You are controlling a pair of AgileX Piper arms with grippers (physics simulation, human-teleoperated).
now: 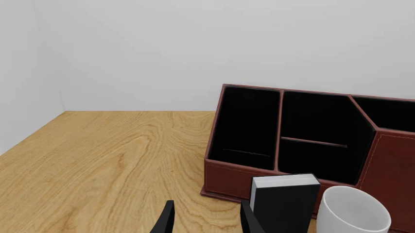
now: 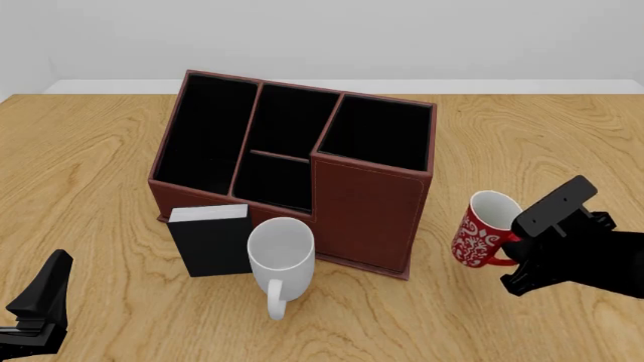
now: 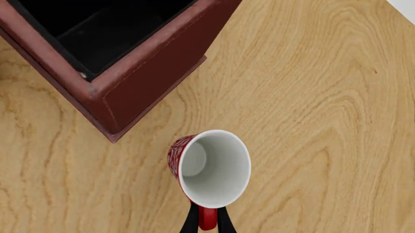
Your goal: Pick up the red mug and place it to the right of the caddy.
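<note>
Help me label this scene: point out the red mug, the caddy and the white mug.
red mug (image 2: 475, 237): front view, on its patterned red side.
caddy (image 2: 367, 204): front view, on its tall front wall.
white mug (image 2: 282, 253): front view, on its white inside, below the rim.

The right gripper (image 2: 510, 255) hides part of the red mug's handle (image 2: 500, 260).

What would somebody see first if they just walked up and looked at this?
Probably the big brown caddy in the middle of the table, with its black compartments. Next, the red mug to its right, with the right pincer shut on its handle. In front of the caddy stand a white mug and a small black box.
</note>
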